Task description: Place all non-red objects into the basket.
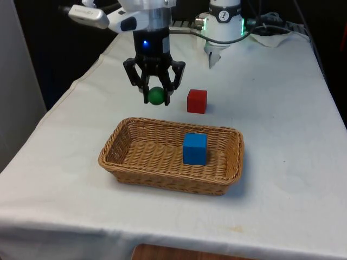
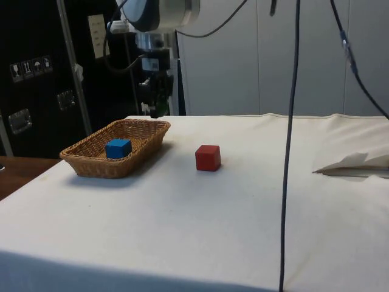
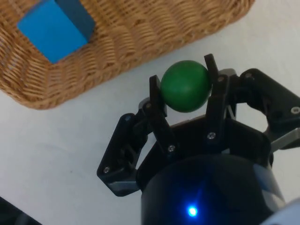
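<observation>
Green ball (image 1: 156, 96) clamped in gripper (image 1: 157, 97) beyond basket (image 1: 162, 162).

Item count: one basket (image 1: 135, 162), one blue cube (image 1: 194, 148), one red cube (image 1: 197, 101), one green ball (image 1: 156, 96). Total cubes: two.

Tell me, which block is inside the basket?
The blue block. It sits in the basket, while the red block stands on the cloth beyond it.
</observation>
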`<state>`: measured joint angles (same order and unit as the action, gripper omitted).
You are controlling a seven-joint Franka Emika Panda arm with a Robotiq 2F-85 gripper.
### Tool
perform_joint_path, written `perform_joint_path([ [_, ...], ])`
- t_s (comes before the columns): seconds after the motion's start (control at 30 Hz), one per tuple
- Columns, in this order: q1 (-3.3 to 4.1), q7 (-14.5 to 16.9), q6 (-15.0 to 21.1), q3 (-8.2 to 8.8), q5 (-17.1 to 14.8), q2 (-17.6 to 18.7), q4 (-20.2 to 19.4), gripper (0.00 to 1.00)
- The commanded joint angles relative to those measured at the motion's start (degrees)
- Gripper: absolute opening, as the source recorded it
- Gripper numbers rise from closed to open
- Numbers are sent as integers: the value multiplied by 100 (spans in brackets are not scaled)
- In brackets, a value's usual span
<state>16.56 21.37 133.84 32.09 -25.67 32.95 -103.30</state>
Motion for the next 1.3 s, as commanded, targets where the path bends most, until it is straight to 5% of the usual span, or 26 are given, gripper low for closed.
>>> perform_joint_path([
  [0.0, -74, 34, -69, -63, -86, 57, 103, 0],
  [0.13, -97, 52, -86, -63, -269, 235, 304, 0],
  [0.17, -23, 11, -11, 0, -189, 183, 206, 0],
  [0.2, -115, 69, -97, -63, -361, 321, 407, 0],
  [0.43, -189, 223, -74, -57, -848, 722, 779, 0],
  [0.47, -115, 189, -34, 0, -796, 688, 716, 0],
  [0.5, -201, 241, -69, -57, -905, 779, 825, 0],
  [0.7, -258, 413, -11, -46, -1283, 1129, 1089, 0],
  [0.77, -206, 413, -11, 17, -1301, 1152, 1077, 0],
  [0.8, -264, 470, 17, -34, -1387, 1220, 1146, 0],
  [1.03, -298, 636, 52, -46, -1736, 1461, 1283, 0],
  [1.1, -235, 630, 23, 23, -1742, 1461, 1249, 0],
  [1.27, -281, 699, 40, -29, -1896, 1616, 1358, 0],
])
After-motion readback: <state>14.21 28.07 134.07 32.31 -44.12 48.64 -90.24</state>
